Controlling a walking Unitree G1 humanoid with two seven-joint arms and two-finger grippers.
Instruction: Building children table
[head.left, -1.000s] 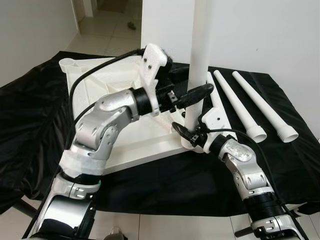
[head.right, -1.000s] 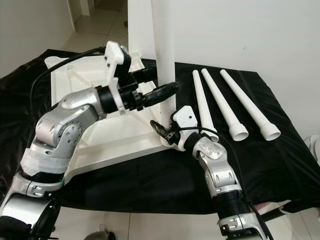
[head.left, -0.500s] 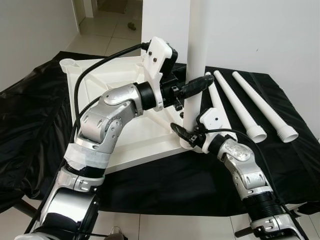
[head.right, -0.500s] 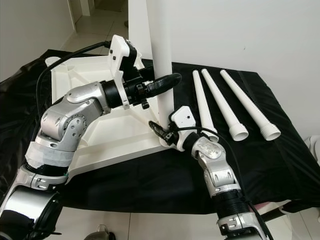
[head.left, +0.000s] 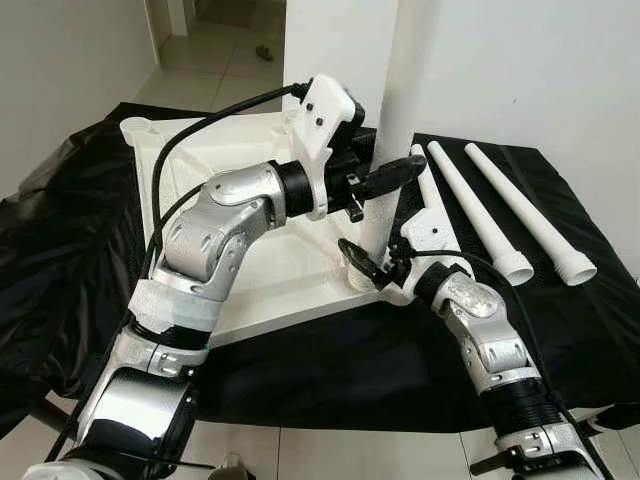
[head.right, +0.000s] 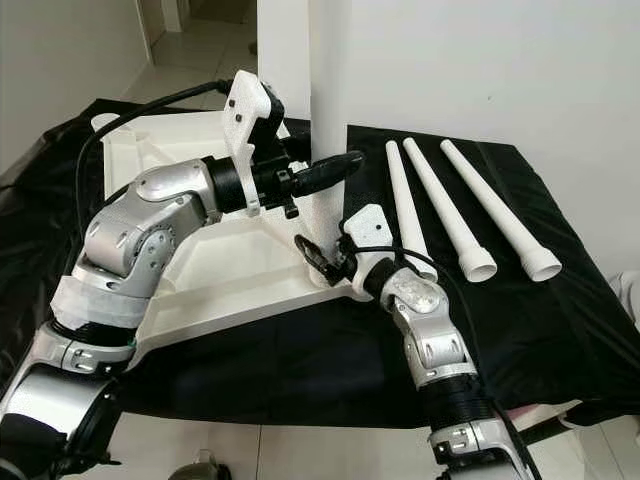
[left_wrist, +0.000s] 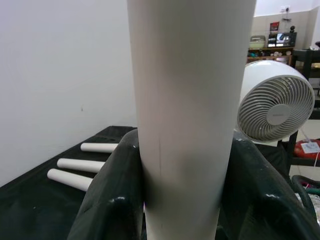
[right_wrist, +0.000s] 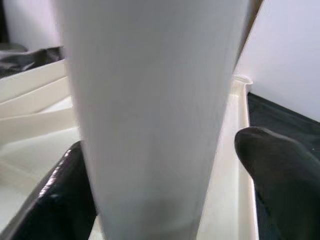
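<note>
I had the white table leg (head.left: 400, 120) standing upright at the near right corner of the upturned white tabletop (head.left: 190, 175), which lay on a black cloth (head.left: 60, 230), its long axis running straight along the twelve-to-six line and out past the top of the head camera's picture. My left gripper (head.left: 385, 182) reached in from nine o'clock and met the leg at mid-height; on its wrist camera both black fingers (left_wrist: 112, 200) pressed against the leg's two flanks, so the jaws were pinching the leg between them. My right gripper (head.left: 372, 268) came up from five o'clock and sat low, just beside the leg's foot where it met the tabletop's corner. On the right wrist camera one finger (right_wrist: 277, 165) stood apart from the leg with a gap showing, while the other finger lay at the opposite side, so those jaws were spread around the base, not clamped. The leg ran between both pairs of jaws, crossing them at right angles. I judged the right gripper the nearer to the joint, and any seating or twisting would turn on keeping that axis plumb over the corner. Three spare legs (head.left: 485, 215) lay flat on the cloth at about two o'clock, well apart from both grippers
</note>
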